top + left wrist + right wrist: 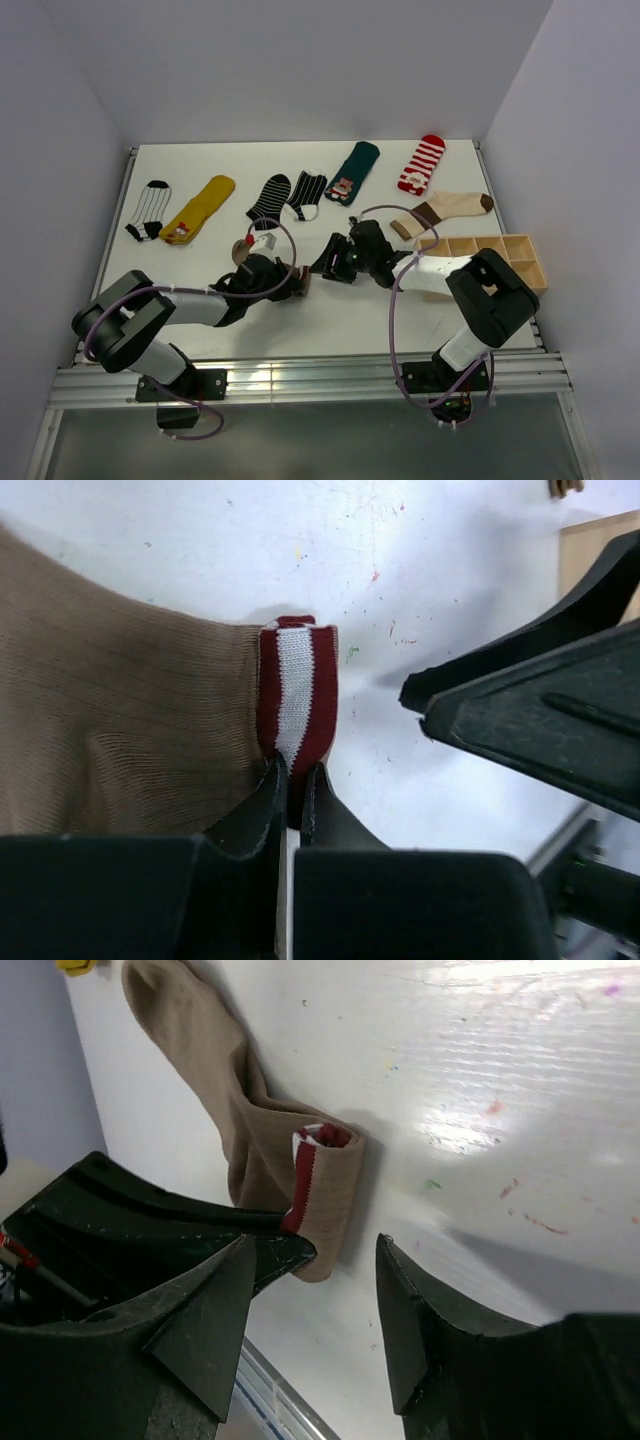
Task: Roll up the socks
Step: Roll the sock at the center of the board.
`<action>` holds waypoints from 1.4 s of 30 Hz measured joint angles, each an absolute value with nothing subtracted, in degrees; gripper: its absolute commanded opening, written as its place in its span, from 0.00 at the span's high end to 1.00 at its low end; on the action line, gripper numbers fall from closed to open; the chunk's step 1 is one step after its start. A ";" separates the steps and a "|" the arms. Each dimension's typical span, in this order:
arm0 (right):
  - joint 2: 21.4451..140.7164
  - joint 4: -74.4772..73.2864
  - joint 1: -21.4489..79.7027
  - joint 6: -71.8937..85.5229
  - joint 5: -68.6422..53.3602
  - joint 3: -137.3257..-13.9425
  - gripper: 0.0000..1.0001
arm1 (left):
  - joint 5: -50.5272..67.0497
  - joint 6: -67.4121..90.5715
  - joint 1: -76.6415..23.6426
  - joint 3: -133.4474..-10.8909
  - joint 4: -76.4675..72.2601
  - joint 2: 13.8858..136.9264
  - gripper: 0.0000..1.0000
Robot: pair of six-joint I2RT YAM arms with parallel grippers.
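Both wrist views show the grip: left gripper point(293, 780) clenched on the red-and-white striped cuff point(297, 695) of the brown sock point(110, 740). Right wrist view shows the cuff end doubled over and the toe lying flat. The right gripper point(318, 1248) is released, jaws spread just beside the fold. Top view: the sock sits mid-table point(330, 320), mostly hidden by the arms. Seven other socks point(307, 195) in the far row, one compartment tray point(500, 255).
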State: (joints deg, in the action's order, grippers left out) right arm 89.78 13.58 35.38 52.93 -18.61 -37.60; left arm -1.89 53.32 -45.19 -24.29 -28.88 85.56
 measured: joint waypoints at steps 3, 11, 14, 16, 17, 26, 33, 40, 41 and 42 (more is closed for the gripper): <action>91.53 19.49 35.40 54.11 -20.32 -36.32 0.41 | 4.82 55.66 -41.25 -22.28 -32.21 85.62 0.99; 97.93 26.83 36.75 56.21 -22.81 -35.92 0.44 | 14.66 61.23 -34.92 -19.11 -38.35 86.52 0.98; 99.68 28.56 37.19 56.97 -23.51 -35.94 0.44 | 16.34 63.48 -33.50 -17.39 -40.99 86.74 0.98; 100.68 30.02 37.43 57.65 -24.14 -36.12 0.46 | 16.97 64.95 -32.77 -16.08 -42.24 86.89 0.97; 101.25 30.87 37.47 57.87 -24.49 -36.27 0.46 | 17.26 65.73 -32.36 -15.40 -42.94 86.98 0.97; 105.69 33.58 38.61 58.98 -25.78 -39.24 0.52 | 19.94 71.20 -29.91 -12.95 -50.15 91.88 0.96; 107.28 33.12 39.00 58.87 -26.02 -40.53 0.72 | 21.43 74.26 -28.82 -11.75 -54.81 94.59 0.89; 106.91 23.57 39.13 55.81 -24.80 -44.97 1.00 | 20.36 72.25 -28.80 -12.69 -49.23 91.29 0.59; 106.69 21.43 39.18 55.09 -24.23 -45.91 1.00 | 19.99 71.55 -28.80 -12.95 -47.66 90.19 0.57; 106.50 19.27 39.33 54.37 -23.68 -46.92 1.00 | 19.53 70.74 -28.80 -13.34 -45.80 88.75 0.55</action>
State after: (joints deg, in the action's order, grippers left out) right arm 106.50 19.27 39.33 54.37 -23.68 -46.92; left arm 19.53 70.74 -28.80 -13.34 -45.80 88.75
